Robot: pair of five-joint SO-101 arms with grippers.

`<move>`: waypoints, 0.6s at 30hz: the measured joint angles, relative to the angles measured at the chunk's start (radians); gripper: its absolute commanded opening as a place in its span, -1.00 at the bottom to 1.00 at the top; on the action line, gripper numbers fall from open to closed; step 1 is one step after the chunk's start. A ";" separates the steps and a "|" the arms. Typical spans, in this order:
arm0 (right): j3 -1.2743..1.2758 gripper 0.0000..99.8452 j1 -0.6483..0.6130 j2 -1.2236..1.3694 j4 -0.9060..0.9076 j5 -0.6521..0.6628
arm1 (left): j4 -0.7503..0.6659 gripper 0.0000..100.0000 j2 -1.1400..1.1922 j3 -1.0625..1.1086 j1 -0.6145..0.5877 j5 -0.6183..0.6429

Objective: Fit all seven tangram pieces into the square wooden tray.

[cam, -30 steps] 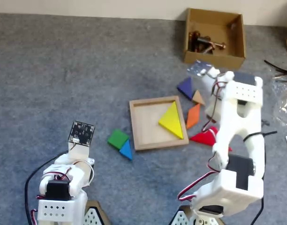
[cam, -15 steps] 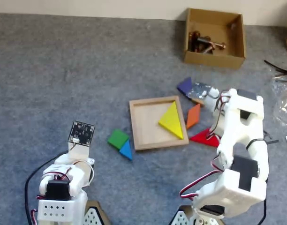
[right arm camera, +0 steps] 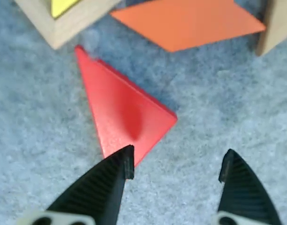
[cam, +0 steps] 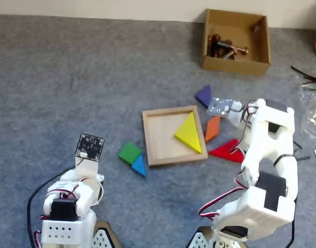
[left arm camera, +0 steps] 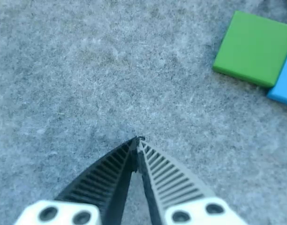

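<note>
Left end effector: clenched, fingertips meeting (left arm camera: 138, 140), low over the bare grey desk (cam: 70, 77) in front of the left arm.
Green square: (cam: 129, 152) lay flat on the desk just ahead of that end effector, outside the tray.
Blue triangle: (cam: 139, 165) touched the green square's edge, also outside the tray.
Right end effector: released, jaws spread wide (right arm camera: 177, 159), holding nothing; one fingertip (right arm camera: 127, 161) was over the corner of the red triangle, the other above bare desk.
Red triangle: (right arm camera: 124, 112) lay flat on the desk, its point close to the tray's near corner.
Tray: (cam: 155, 137) sat between the two arms.
Yellow triangle: (cam: 190, 133) lay inside the tray, against the wall on the right arm's side.
Orange piece: (right arm camera: 185, 21) lay on the desk just beside the tray's outer wall, past the red triangle.
Tan piece: (right arm camera: 277, 23) lay next to the orange piece's far end.
Purple triangle: (cam: 204, 95) lay beyond the tray's far corner.
Box: cardboard (cam: 235, 63), farthest back, with metal parts (cam: 225, 47) inside.
</note>
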 measured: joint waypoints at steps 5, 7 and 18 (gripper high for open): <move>0.000 -0.44 0.005 0.000 0.003 0.000 | 0.000 -0.99 0.000 0.000 0.000 0.000; 0.000 -0.44 0.005 0.000 0.058 0.000 | 0.000 -0.99 0.000 0.000 0.000 0.000; 0.000 -0.44 0.002 0.000 0.101 0.000 | 0.000 -0.99 0.000 0.000 0.000 0.000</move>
